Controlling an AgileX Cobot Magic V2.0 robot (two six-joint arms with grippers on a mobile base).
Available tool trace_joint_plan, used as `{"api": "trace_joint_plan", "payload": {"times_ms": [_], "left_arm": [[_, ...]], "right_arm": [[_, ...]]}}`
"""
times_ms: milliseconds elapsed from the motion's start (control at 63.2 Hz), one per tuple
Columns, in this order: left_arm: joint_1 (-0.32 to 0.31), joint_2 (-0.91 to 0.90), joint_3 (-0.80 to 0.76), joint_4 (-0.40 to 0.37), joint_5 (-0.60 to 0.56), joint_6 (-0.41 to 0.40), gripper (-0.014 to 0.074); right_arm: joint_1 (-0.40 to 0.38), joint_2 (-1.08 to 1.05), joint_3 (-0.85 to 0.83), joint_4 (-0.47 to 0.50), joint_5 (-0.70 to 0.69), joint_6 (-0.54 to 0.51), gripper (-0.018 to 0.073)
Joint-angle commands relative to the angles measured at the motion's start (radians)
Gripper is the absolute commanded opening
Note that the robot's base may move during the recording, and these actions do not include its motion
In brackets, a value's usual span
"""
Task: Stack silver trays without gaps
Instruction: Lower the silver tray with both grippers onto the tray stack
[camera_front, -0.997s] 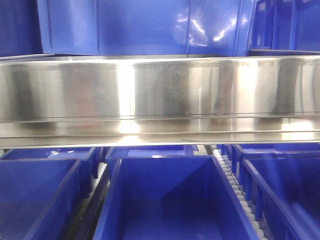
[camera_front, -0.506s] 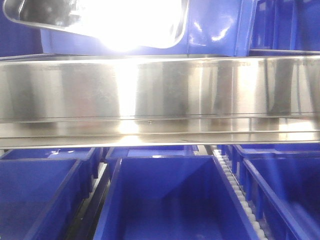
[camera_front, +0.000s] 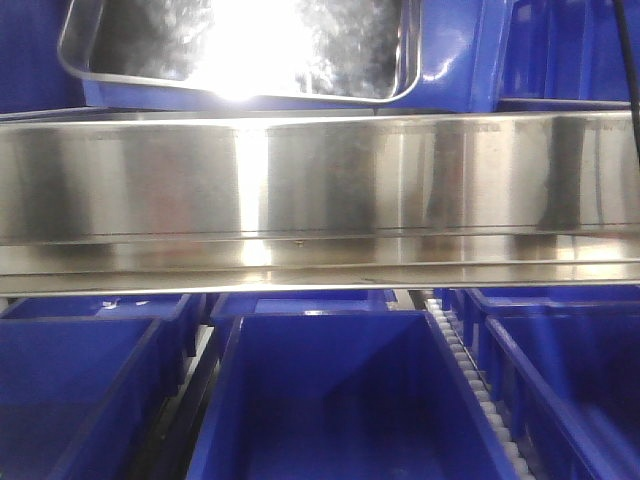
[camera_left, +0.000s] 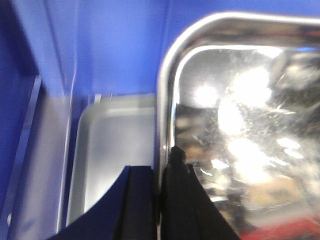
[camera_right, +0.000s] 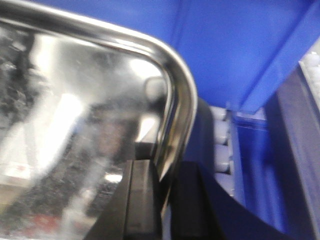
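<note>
While the front view shows only the held silver tray above the shelf rail, left wrist view adds the left end effector pinching its rim, a second silver tray lying below in a blue bin, and right wrist view adds the right end effector clamped on the opposite rim.

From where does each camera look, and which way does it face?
Front view: before the shelf rail, facing the blue bins; silver tray at top; no gripper shows.
Left wrist: behind the left gripper, shut on its rim; second tray beyond.
Right wrist: behind the right gripper, shut on its rim.
All share the silver tray.
</note>
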Motion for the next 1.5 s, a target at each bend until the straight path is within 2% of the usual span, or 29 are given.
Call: {"api": "trace_joint_plan", "payload": {"times_ms": [0, 158, 554, 712, 775, 902, 981, 1487], "left_arm": [[-0.03, -0.011, -0.028, -0.017, -0.081, -0.011, -0.0017], [-0.05, -0.005, -0.028, -0.02, -0.087, -0.011, -0.0017], [-0.05, 0.038, -0.028, -0.059, -0.073, -0.011, -0.0012], [-0.05, 0.04, -0.028, -0.059, -0.048, -0.011, 0.0057], [-0.05, 0.04, -0.028, -0.059, -0.036, -0.011, 0.0103], [-0.05, 0.04, -0.028, -0.056, -0.026, -0.011, 0.0184], [-0.05, 0.04, -0.028, -0.056, -0.02, -0.011, 0.022], [-0.05, 0.04, -0.028, -0.049, 0.054, -0.011, 0.0227]], "right_arm": [[0.006, 0.0, -0.006, -0.042, -0.029, -0.036, -0.0078], [0.006, 0.0, -0.008, -0.104, -0.016, -0.036, -0.0078], [0.004, 0.0, -0.008, -0.102, -0.026, -0.036, -0.0078], [0.004, 0.0, -0.008, -0.065, -0.026, -0.036, -0.0065], [0.004, 0.0, -0.008, -0.041, -0.026, -0.036, -0.0022], [0.004, 0.0, -0.008, -0.012, -0.022, -0.036, 0.0155], [0.004, 0.0, -0.008, -0.012, 0.0, -0.036, 0.0224], [0.004, 0.0, -0.008, -0.012, 0.044, -0.036, 0.0201]]}}
